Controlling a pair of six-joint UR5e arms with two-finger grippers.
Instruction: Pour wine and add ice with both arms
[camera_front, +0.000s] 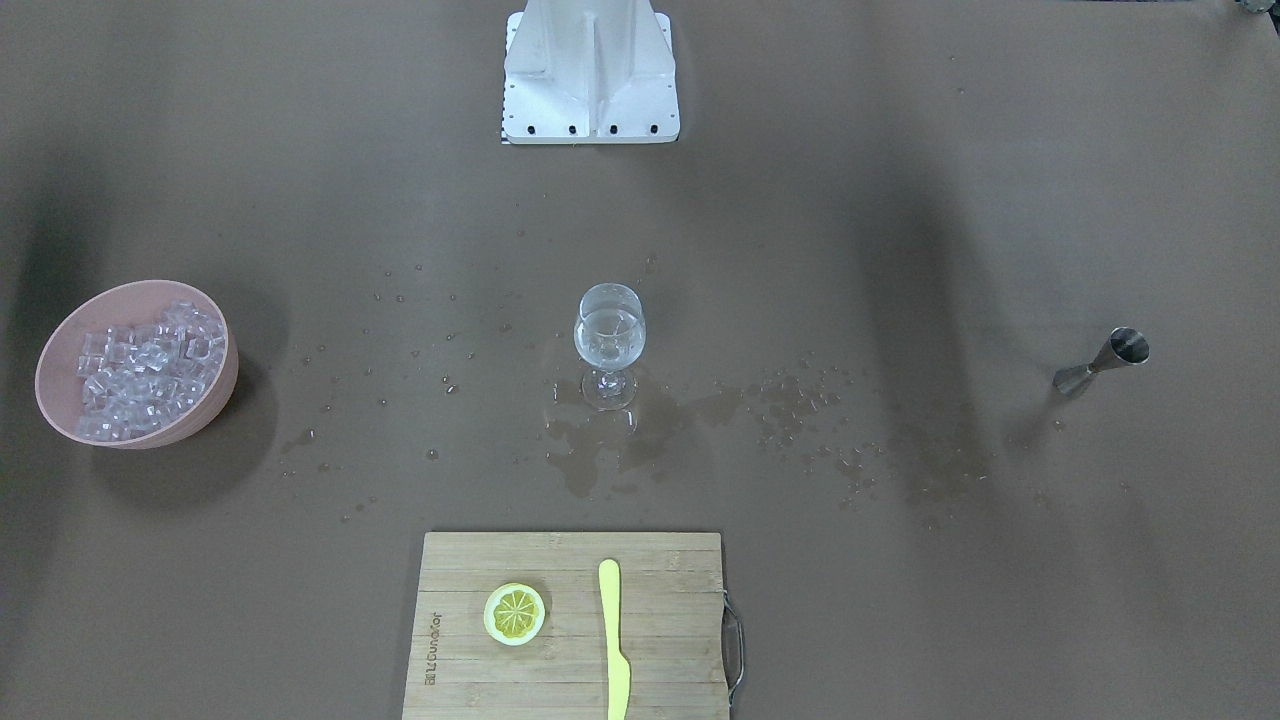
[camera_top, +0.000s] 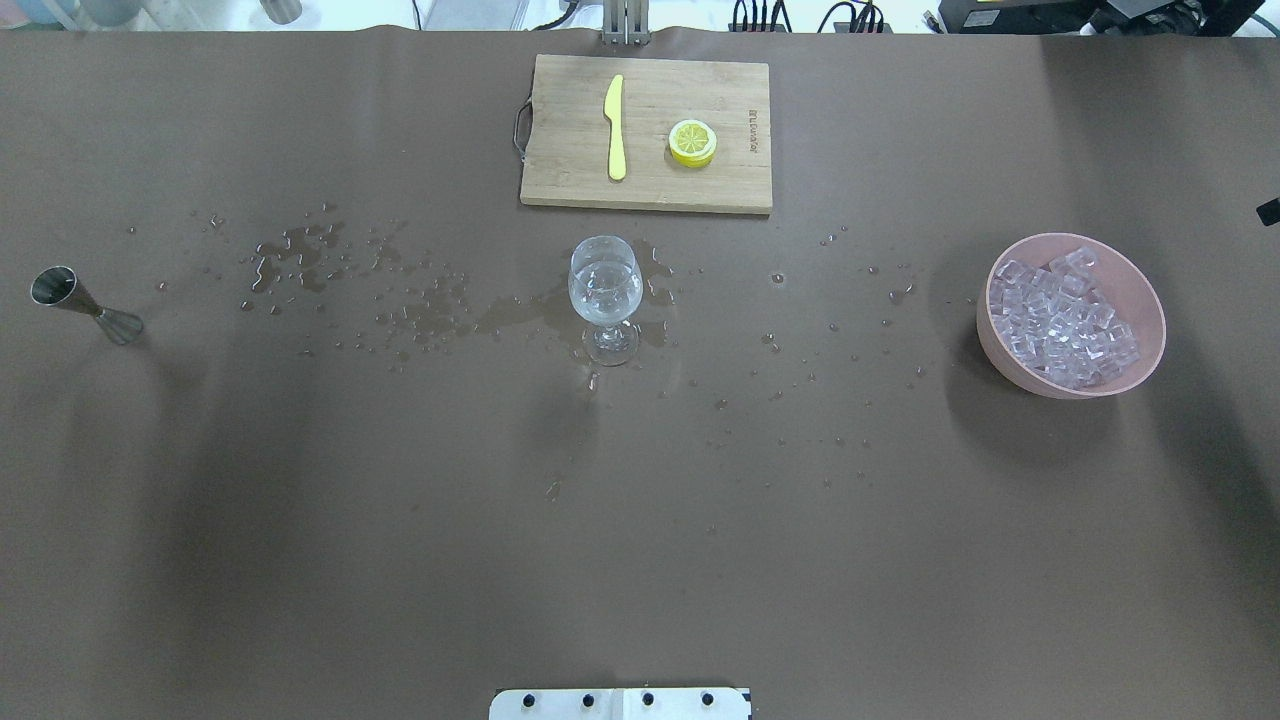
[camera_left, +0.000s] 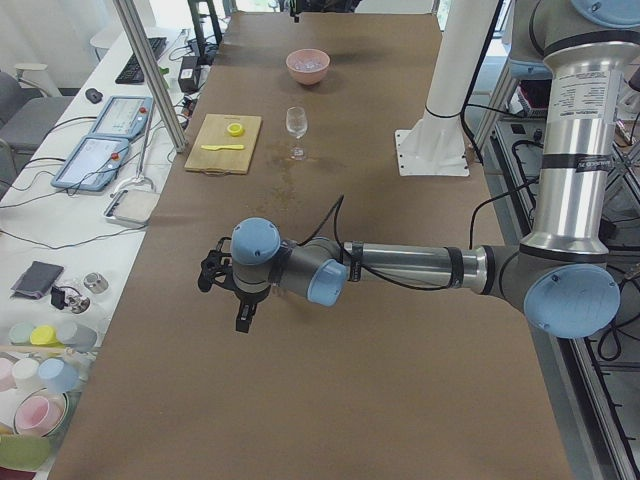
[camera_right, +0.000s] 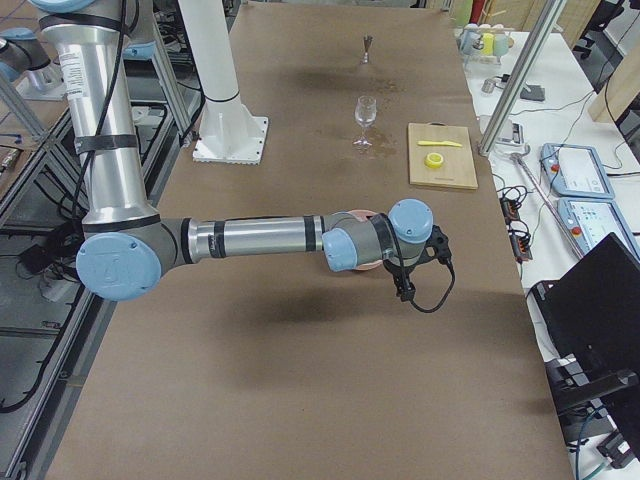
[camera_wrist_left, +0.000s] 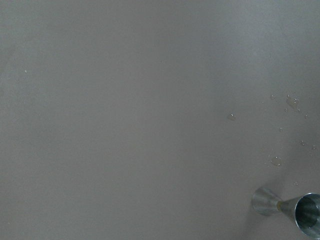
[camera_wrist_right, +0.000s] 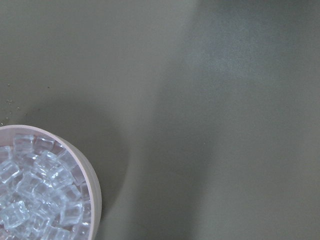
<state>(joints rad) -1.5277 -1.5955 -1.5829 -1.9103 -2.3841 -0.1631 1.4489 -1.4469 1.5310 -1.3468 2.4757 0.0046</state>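
Nearest me, the left arm (camera_left: 400, 265) reaches out low across the brown surface (camera_front: 900, 600), its jaws pointing down and hanging clear above it. They are wide open, and they hold nothing that I can see. The wine glass (camera_front: 609, 340) stands upright well apart from them, with a little clear wine (camera_front: 608, 348) in its bowl and a spill (camera_front: 590, 450) spread round its foot. A steel jigger (camera_front: 1100, 362), out on the robot's left of the glass, shows in the low right corner of the left wrist view, so those jaws hang close by it.

The right arm (camera_right: 260, 238) stretches out on the other side of the glass. Its jaws hang just beside the pink bowl (camera_front: 215, 400) that holds the ice (camera_front: 140, 370), and they are wide open too.

I count two arms, one glass, one jigger, one bowl and more cubes than I can number. Beyond the glass from the robot lies one cutting board (camera_front: 560, 560) with one lemon slice (camera_front: 515, 613) and one yellow knife (camera_front: 612, 640). One white stand (camera_front: 590, 80) sits on the robot's side of the glass.
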